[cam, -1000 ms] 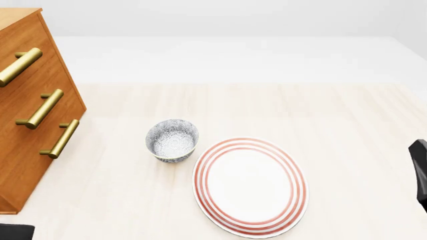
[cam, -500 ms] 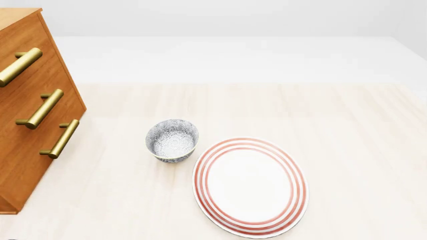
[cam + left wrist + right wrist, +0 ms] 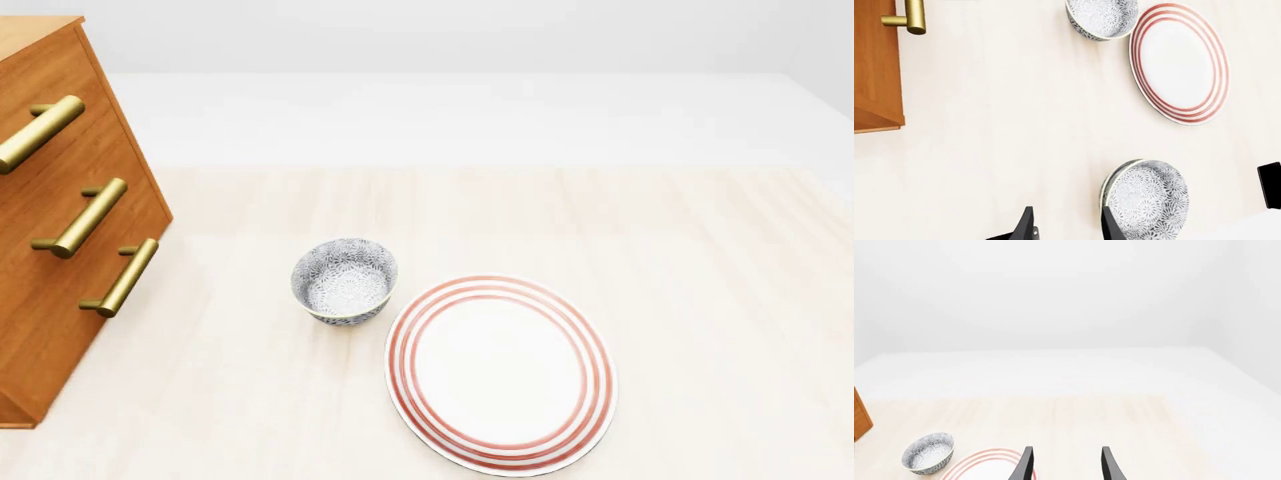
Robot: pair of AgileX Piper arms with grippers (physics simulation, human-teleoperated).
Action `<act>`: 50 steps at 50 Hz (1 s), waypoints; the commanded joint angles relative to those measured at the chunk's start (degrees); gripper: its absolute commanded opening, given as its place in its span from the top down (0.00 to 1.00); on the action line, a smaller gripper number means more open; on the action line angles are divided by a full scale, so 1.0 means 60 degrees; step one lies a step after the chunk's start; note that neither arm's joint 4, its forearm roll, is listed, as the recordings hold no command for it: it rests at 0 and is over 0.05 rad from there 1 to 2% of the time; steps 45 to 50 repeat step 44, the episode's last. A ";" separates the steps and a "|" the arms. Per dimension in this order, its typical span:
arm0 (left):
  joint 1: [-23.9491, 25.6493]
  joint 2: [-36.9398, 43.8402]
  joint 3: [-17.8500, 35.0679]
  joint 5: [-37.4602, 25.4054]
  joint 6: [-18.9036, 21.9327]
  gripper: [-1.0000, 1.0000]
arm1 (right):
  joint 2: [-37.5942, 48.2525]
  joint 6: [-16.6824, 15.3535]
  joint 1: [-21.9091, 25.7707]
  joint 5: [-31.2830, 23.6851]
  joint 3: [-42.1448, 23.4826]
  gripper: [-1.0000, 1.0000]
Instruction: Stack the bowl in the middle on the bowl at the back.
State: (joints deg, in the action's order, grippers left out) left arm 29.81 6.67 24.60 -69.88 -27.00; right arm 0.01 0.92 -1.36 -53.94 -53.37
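1. Left gripper [image 3: 1067, 231]: the jaws stand apart with only bare bench [image 3: 1007, 145] between the two dark fingers. It grips nothing.
2. The bowl in the middle [image 3: 1145, 199] shows only in the left wrist view. It lies outside the finger gap, just beside the outer face of one left finger [image 3: 1111, 227]. That finger's tip overlaps the bowl's pale rim in the picture, and I cannot tell whether they touch.
3. Attitude of this bowl: more of the floral inside shows than of the outer wall. I cannot settle whether it sits level or tipped.
4. Position on the bench: this bowl sits on the near side of the plate [image 3: 1181, 62], well apart from it, and falls outside the front view.
5. The bowl at the back [image 3: 344, 280] stands upright, left of the bench's centre and just beside the back-left rim of the plate. The gap there is too fine to judge. It is far from the left gripper.
6. Right gripper [image 3: 1067, 467]: the jaws are apart and hold nothing. It is raised and faces the far edge of the bench. The bowl at the back and the plate rim lie ahead of it, off to one side and well apart from the fingers.
7. Wooden drawer cabinet [image 3: 60, 215] with brass handles stands at the left edge of the bench.
8. Neither arm shows in the front view.
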 commanded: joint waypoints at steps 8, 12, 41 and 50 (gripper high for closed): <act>-0.0979 -0.0458 0.0563 -0.0004 0.0288 0.00 | -0.0001 0.0111 -0.0388 -0.2649 -0.2542 0.00; -0.1289 -0.0626 0.1141 -0.0004 0.0411 0.00 | -0.0001 0.0068 -0.0448 -0.2659 -0.2690 0.00; -0.1989 -0.1108 0.4516 -0.0004 0.1226 0.00 | -0.0001 -0.0591 -0.0147 -0.2659 -0.3526 0.00; -0.1981 -0.1110 0.4675 -0.0004 0.1283 0.00 | -0.0001 -0.0637 -0.0106 -0.2659 -0.3638 0.00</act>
